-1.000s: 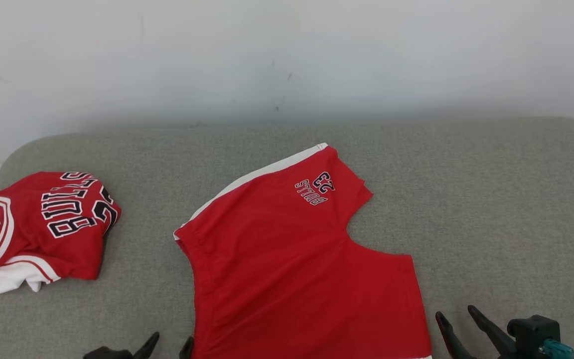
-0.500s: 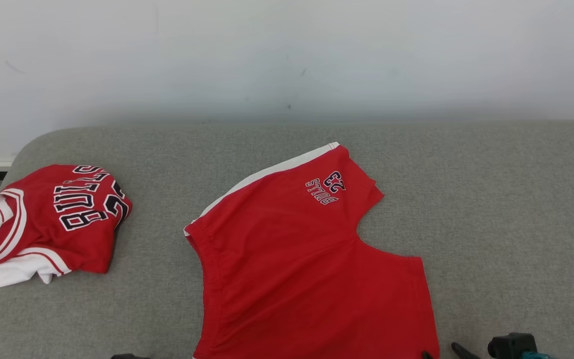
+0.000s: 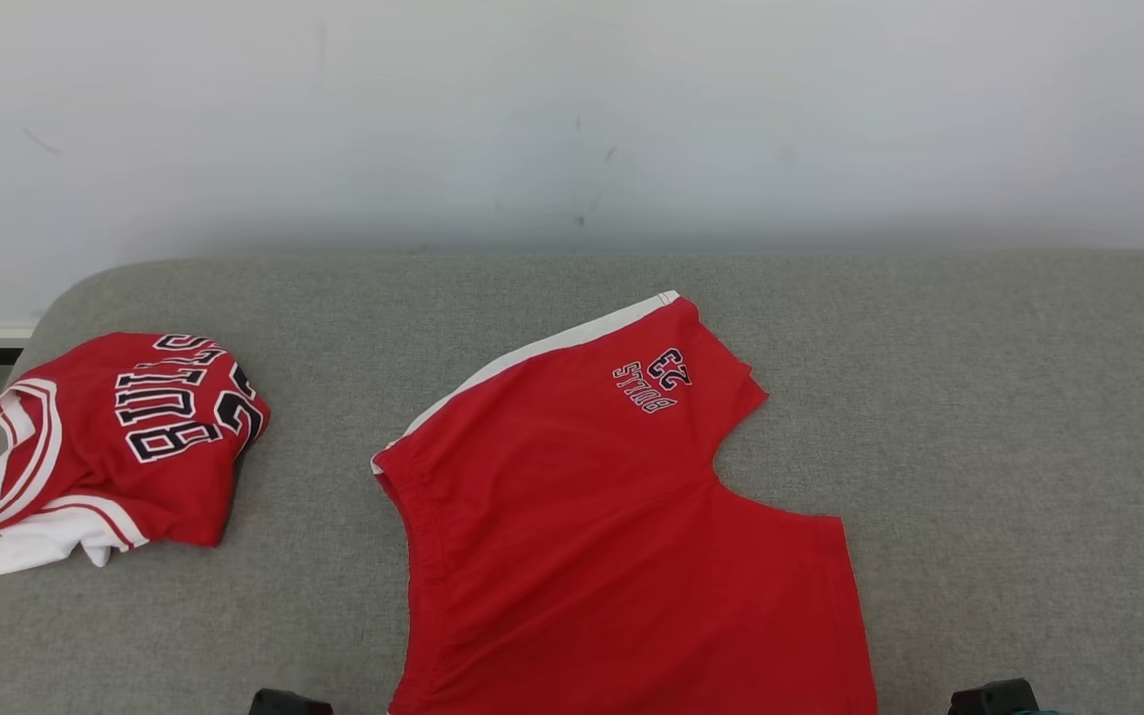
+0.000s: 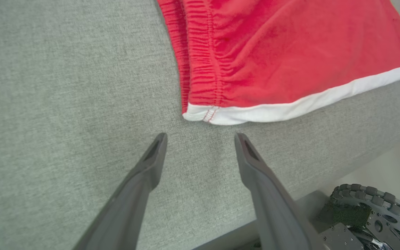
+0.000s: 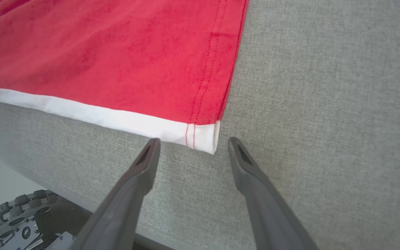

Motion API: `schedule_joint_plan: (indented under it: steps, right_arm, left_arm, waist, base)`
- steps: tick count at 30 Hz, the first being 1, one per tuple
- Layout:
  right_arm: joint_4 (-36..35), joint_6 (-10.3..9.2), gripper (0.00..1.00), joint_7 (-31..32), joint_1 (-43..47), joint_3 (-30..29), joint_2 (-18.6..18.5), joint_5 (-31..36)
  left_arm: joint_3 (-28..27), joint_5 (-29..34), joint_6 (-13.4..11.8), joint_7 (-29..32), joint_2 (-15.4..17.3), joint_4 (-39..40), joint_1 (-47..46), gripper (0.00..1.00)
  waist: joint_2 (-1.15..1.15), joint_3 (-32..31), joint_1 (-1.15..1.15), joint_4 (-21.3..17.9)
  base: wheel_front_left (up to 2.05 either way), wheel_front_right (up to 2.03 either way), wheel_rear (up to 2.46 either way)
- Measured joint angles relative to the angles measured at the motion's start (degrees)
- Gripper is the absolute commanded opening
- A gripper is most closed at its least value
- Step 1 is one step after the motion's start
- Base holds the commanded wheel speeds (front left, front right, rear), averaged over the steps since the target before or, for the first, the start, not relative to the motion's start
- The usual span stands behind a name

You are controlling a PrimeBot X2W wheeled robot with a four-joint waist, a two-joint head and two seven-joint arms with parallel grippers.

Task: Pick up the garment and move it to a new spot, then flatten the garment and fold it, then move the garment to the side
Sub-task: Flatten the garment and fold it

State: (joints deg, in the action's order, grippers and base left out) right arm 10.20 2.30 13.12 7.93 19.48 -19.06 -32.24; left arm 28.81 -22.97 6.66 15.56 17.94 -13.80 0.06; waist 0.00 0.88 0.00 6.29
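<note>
Both your grippers are spread wide with nothing in them; the left gripper (image 4: 200, 136) has the waistband corner (image 4: 203, 114) of the red shorts (image 4: 283, 48) just ahead of its tips, a bit toward its left finger; the right gripper (image 5: 192, 139) has the hem corner (image 5: 201, 137) sitting pretty much between its tips, can't tell if it's touching.

Heads up on the grab: the shorts lie flat on the grey cushion (image 5: 325, 104), so dive too deep and I'd bet you pinch cushion fabric too; too shallow and you probably catch only the top layer, and it bags open on the lift. The white edge also runs close to the cushion's front lip, back toward your wrists; a sloppy drag could pull it over.

Farther out from the tips, the far leg (image 3: 651, 343) kicks off at an angle; fold it like that and it'll likely come out crooked. Way beyond the left gripper sits a folded jersey (image 3: 125, 437); don't sweep into it.
</note>
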Motion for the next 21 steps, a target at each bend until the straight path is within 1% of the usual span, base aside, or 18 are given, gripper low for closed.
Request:
schedule_joint_plan:
  steps: [6,8,18,21]
  right_arm:
    - [-0.10,-0.42,1.00,1.80,-0.26,0.78,-0.04,0.08]
    - [-0.11,-0.78,1.00,2.31,-0.27,0.98,-0.04,0.09]
    - [-0.46,-0.88,1.00,4.11,-0.35,1.78,-0.03,0.11]
    - [-0.45,-1.34,1.00,4.57,-0.37,1.81,0.02,0.29]
  left_arm:
    - [1.31,0.47,0.40,0.83,-0.27,-1.69,-1.21,1.00]
    - [1.19,0.69,0.40,0.83,-0.26,-2.19,-1.88,1.00]
    - [1.37,1.37,0.40,0.52,-0.29,-4.33,-3.09,1.00]
    - [1.75,1.79,0.40,-0.05,-0.41,-4.86,-3.38,1.00]
  waist:
    - [0.00,-0.43,0.00,-0.06]
    - [0.00,-0.61,0.00,-0.12]
    - [0.00,-1.62,0.00,-1.04]
    - [0.00,-1.72,-0.01,-1.31]
  base:
    - [0.00,0.00,0.00]
    - [0.00,0.00,0.00]
    - [0.00,0.00,0.00]
    - [0.00,0.00,0.00]
